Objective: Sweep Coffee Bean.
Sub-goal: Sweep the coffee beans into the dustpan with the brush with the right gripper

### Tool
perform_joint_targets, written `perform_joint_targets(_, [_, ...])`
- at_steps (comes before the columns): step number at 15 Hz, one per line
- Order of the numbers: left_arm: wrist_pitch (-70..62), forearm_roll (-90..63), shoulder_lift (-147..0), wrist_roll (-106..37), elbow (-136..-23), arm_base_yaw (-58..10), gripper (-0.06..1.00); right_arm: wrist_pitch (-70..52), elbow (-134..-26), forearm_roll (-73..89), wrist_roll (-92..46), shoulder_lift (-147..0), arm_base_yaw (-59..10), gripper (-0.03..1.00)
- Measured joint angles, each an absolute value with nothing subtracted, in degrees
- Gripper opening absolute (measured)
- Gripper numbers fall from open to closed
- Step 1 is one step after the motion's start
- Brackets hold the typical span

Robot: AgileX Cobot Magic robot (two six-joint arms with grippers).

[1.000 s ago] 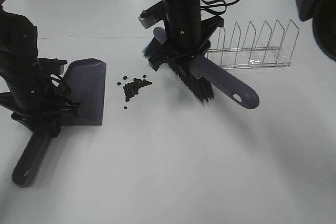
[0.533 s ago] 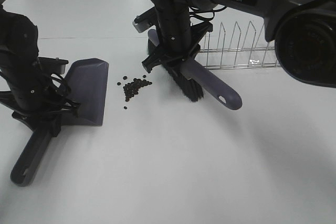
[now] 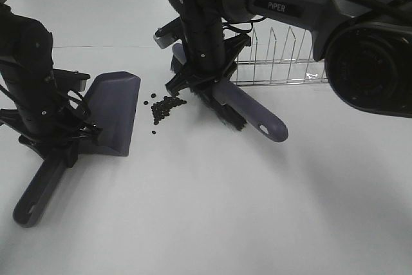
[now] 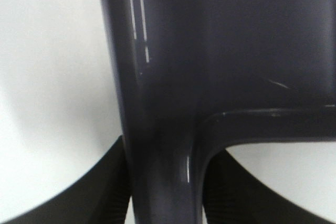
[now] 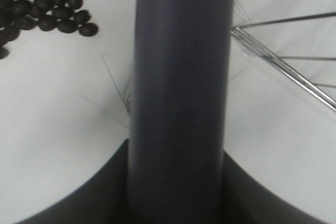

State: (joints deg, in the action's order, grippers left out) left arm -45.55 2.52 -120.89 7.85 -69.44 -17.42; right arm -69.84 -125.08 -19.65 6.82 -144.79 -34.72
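A small pile of dark coffee beans [image 3: 165,106] lies on the white table, between the dustpan and the brush; the beans also show in the right wrist view [image 5: 42,11]. My left gripper [image 3: 55,143] is shut on the purple-grey dustpan [image 3: 112,114] at its handle, the pan's open edge facing the beans. The left wrist view shows the dustpan's handle [image 4: 163,129] between the jaws. My right gripper [image 3: 203,82] is shut on the purple-grey brush [image 3: 248,111], its black bristles [image 3: 222,113] just right of the beans. The brush handle [image 5: 181,93] fills the right wrist view.
A clear wire dish rack [image 3: 290,59] stands behind and to the right of the brush; its wires show in the right wrist view [image 5: 286,64]. The white table [image 3: 212,210] stretches to the front.
My right arm has carried the brush leftward and lower, bringing the bristles close to the beans. The left gripper has shifted the dustpan slightly to the right, toward the beans.
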Motion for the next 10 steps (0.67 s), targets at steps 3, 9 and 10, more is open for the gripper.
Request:
perform_joint_targets(3, [-46.8, 2.5, -121.8, 7.8, -70.4, -17.4, 0.34, -69.8, -125.1, -19.5, 6.8, -145.0, -35.3, 0.33])
perform_joint_targets(9, [-46.9, 2.5, -122.0, 7.2, -70.5, -17.4, 0.34, -69.7, -125.3, -17.6, 7.0, -146.6, -35.8, 0.33])
perform_joint_targets(10, [-46.9, 2.5, -122.0, 6.9, -70.5, -17.4, 0.34, -69.8, -125.3, -17.0, 7.0, -147.5, -36.2, 0.33])
